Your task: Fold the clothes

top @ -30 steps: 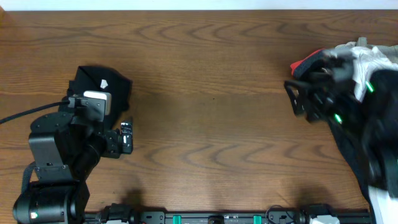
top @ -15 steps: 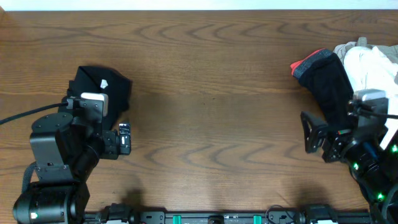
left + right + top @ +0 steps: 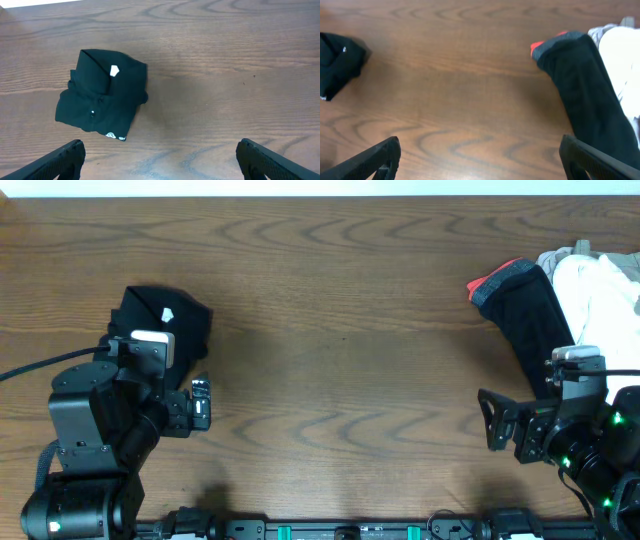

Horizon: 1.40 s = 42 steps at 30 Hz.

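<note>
Left tool [image 3: 202,404], right tool [image 3: 495,420] gaping, empty. Black T-shirt [image 3: 165,320] folded — next, pinch red-edged black garment [image 3: 525,305] by hem, spread flat mid-worktop [image 3: 340,330].

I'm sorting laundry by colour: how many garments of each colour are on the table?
Black: 2 (folded shirt, red-edged garment)
White: 1 (white garment)
Total: 3 visible; more may be hidden at the right edge.
</note>
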### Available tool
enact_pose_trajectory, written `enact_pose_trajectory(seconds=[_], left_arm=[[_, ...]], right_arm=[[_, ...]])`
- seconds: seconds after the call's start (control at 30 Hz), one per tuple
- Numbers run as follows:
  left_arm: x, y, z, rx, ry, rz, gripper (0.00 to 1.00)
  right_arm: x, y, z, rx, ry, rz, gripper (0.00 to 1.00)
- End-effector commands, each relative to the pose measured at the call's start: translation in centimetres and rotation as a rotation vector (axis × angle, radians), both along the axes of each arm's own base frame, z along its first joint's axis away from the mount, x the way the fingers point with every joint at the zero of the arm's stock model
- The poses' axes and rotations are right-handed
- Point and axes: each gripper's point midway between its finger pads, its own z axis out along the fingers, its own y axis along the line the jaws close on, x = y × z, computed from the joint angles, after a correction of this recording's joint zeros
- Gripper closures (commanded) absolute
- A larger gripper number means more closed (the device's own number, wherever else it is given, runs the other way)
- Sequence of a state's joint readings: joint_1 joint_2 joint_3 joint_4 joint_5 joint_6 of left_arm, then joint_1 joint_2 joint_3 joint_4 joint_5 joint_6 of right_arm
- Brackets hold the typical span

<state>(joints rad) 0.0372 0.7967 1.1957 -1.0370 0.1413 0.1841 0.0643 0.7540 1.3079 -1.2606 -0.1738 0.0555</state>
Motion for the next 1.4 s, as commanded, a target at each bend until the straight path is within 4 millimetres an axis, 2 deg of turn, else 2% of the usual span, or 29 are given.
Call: enact_pose_trajectory(seconds=[0.0, 0.1, 0.2, 0.5, 0.67, 0.83, 1.1, 1.37], left_arm=[[0.0, 0.2, 0.7, 0.007, -0.015, 0.011, 0.02], [0.0, 0.2, 0.7, 0.007, -0.015, 0.011, 0.02], [0.0, 0.2, 0.7, 0.007, -0.015, 0.011, 0.02], [0.0, 0.2, 0.7, 0.007, -0.015, 0.011, 0.02], [0.0, 0.2, 0.7, 0.007, -0.015, 0.011, 0.02], [0.0, 0.2, 0.7, 0.007, -0.015, 0.011, 0.02], [0.0, 0.2, 0.7, 0.007, -0.015, 0.011, 0.02], [0.0, 0.2, 0.7, 0.007, -0.015, 0.011, 0.02]], right_arm=[[-0.2, -0.9, 0.0, -0.05, -0.016, -0.021, 0.01], [1.1, -1.2, 1.7, -0.051, -0.168, -0.044, 0.01], [2.0, -1.4, 1.3, -0.045, -0.278, -0.059, 0.01], [1.9, -1.4, -9.7, -0.037, -0.28, -0.062, 0.01], [1.8, -1.1, -13.2, -0.023, -0.321, -0.044, 0.01], [2.0, -0.5, -15.5, -0.005, -0.362, -0.018, 0.01], [3.1, 0.1, -19.1, 0.012, -0.373, 0.011, 0.01], [3.5, 0.1, -18.6, 0.014, -0.403, 0.014, 0.01]])
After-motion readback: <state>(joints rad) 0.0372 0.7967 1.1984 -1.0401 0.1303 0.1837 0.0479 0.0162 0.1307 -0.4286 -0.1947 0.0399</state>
